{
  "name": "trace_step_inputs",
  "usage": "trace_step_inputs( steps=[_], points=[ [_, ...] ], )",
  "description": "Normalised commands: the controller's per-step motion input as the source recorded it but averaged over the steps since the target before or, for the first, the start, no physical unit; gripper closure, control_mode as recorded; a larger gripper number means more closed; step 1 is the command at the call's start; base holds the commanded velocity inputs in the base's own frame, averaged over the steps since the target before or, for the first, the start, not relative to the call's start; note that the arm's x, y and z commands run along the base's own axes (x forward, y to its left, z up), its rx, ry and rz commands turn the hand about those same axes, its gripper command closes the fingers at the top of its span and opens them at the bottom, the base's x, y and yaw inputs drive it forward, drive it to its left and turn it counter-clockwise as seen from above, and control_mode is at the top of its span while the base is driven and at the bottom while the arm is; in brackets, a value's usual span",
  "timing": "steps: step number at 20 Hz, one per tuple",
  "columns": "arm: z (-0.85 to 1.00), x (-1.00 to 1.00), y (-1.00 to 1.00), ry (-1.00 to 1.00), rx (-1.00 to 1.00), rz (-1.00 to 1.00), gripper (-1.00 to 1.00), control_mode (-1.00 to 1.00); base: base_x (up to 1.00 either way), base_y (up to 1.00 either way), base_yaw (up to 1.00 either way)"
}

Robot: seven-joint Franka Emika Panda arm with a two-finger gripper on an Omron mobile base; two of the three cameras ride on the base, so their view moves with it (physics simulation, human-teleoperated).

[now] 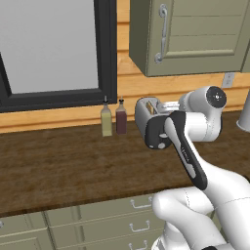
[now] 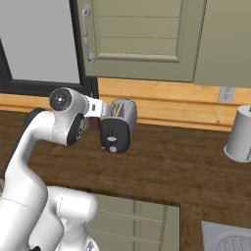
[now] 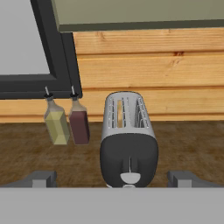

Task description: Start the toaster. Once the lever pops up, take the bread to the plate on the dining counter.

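Dark brown wood-grain counter running along a wall of pale wood planks, with grey-green drawers under its front edge. Black-framed window above the counter to the left of the claw, olive cabinet door with a metal handle overhead. White wall socket off to the right; below it a pale grey canister standing on the counter, and the corner of a sink nearer the base.

Claw wide open, tips spread far apart and touching nothing. Aimed level over the counter toward the wall. Toaster straight ahead of the claw, centred between the two tips, dark end panel with its lever slot and grey knob facing the claw. Standing upright on the counter, close in front of the tips but apart from them. Tan slice of bread sitting inside the left slot, only its top edge visible.

Two small bottles left of the toaster and further back, against the wall under the window frame: yellow-green bottle on the outside, dark red bottle just beside it, nearer the toaster. Both upright, neither touching the toaster.
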Motion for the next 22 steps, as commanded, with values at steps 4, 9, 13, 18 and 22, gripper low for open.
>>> trace_step_inputs(
  steps=[4, 9, 13, 18, 22],
  points=[
    [0.0, 0.0, 0.0, 0.0, 0.0, 0.0, -1.0, -1.0, 0.0, 0.0, 0.0],
    [0.0, 0.0, 0.0, 0.0, 0.0, 0.0, -1.0, -1.0, 0.0, 0.0, 0.0],
    [0.0, 0.0, 0.0, 0.0, 0.0, 0.0, -1.0, -1.0, 0.0, 0.0, 0.0],
    [0.0, 0.0, 0.0, 0.0, 0.0, 0.0, -1.0, -1.0, 0.0, 0.0, 0.0],
    [0.0, 0.0, 0.0, 0.0, 0.0, 0.0, -1.0, -1.0, 0.0, 0.0, 0.0]
  ],
)
